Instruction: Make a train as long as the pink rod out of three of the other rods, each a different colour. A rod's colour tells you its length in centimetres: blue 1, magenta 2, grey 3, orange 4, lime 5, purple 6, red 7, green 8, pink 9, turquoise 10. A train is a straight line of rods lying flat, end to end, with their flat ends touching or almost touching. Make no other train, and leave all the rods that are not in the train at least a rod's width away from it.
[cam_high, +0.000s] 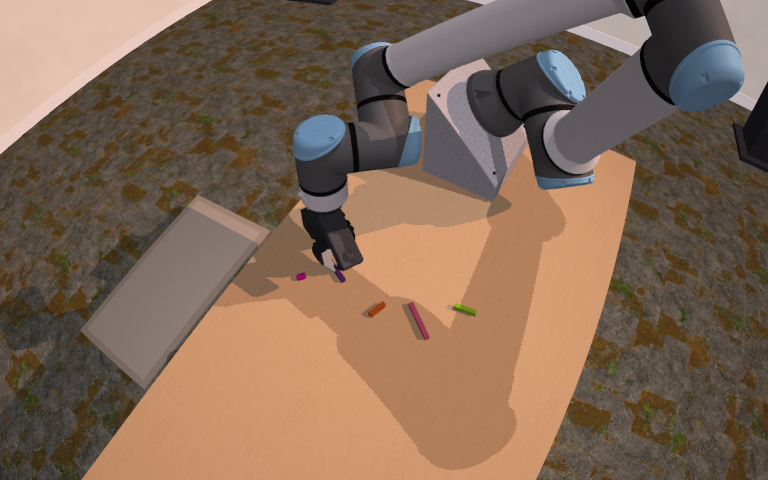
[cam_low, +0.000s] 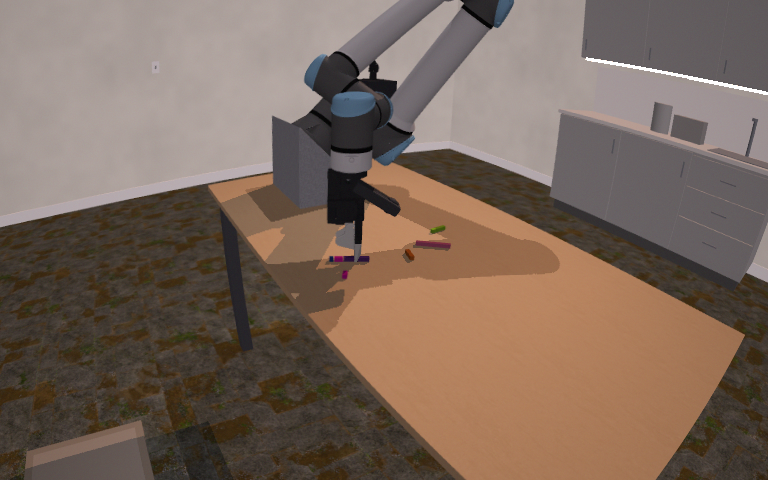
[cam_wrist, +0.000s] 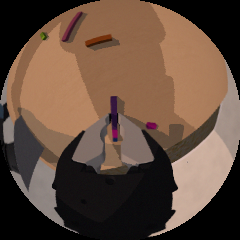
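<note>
Purple rod (cam_high: 339, 275) (cam_low: 362, 258) (cam_wrist: 114, 105) is gripped by the jaws (cam_high: 336, 268) (cam_low: 357, 259), its long axis lined up with the magenta rod (cam_low: 338, 258) (cam_wrist: 115, 134) and blue rod (cam_low: 331, 258) (cam_wrist: 115, 140); release seems due.

In the exterior view, a three-rod row (cam_high: 339, 276) (cam_low: 348, 259) (cam_wrist: 114, 106) behind a lone stub (cam_high: 300, 276) (cam_low: 344, 274) (cam_wrist: 151, 125), left of three scattered rods (cam_high: 419, 320) (cam_low: 433, 245) (cam_wrist: 72, 26)

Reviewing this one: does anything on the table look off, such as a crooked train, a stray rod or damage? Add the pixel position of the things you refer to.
Nothing stands out. The purple rod (cam_low: 362, 259) (cam_wrist: 114, 105), in the claw (cam_low: 357, 259) (cam_wrist: 114, 114), looks in line with one magenta rod (cam_low: 338, 258) (cam_wrist: 115, 134) and the blue rod (cam_low: 331, 258) (cam_wrist: 115, 140). The other magenta rod (cam_high: 300, 276) (cam_low: 344, 274) (cam_wrist: 151, 125) lies apart. I see no damage.
</note>
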